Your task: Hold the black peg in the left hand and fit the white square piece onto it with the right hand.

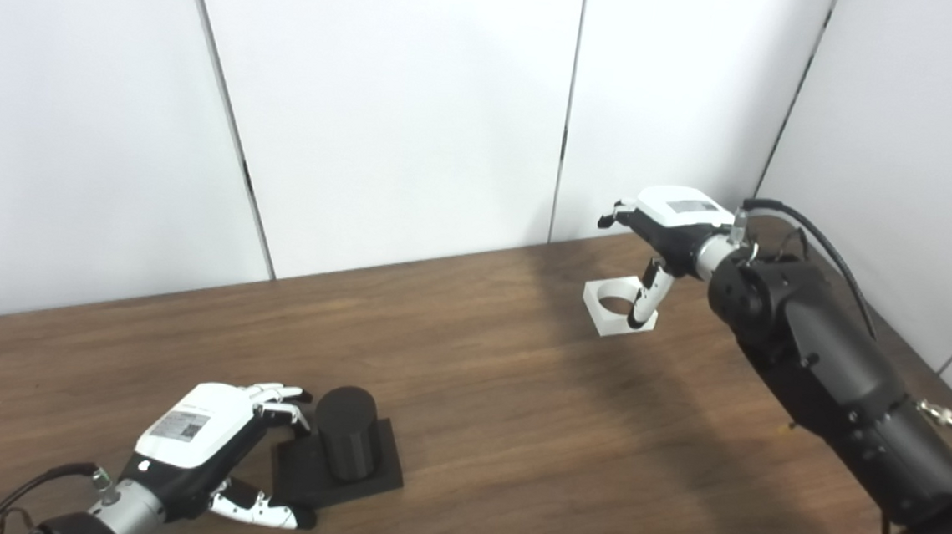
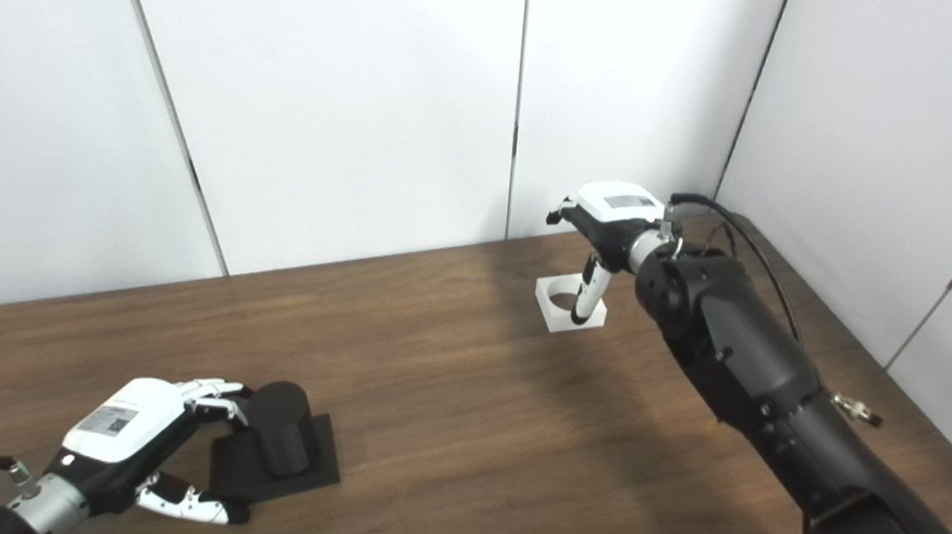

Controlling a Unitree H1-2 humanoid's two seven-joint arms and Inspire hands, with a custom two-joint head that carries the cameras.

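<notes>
**Black peg and white piece, each with a hand at it**

Wooden worktop (image 1: 514, 437) carries both parts, well apart. At the near left stands the peg (image 1: 345, 431) — a short black cylinder upright on a flat black square base (image 1: 382, 470) that lies on the wood. The left hand (image 1: 208, 441) is beside it on the left, its fingers (image 1: 278, 394) curved toward the top of the cylinder and its thumb (image 1: 258, 510) stretched along the near edge of the base. The fingers are spread, and whether they touch the cylinder cannot be told; the hand holds the base between fingers and thumb.

At the far right, close to the white wall panels (image 1: 386, 110), lies the white piece (image 1: 611, 306) — a square block with a round hole, flat on the wood. The right hand (image 1: 667, 230) hovers just above and behind it, palm down. Its thumb (image 1: 645, 300) reaches down to the block's right side, near the rim of the hole; the other fingers point left, above the block and apart from it. The hand is not closed on the piece. A black cable (image 1: 821, 241) loops over the right forearm.
</notes>
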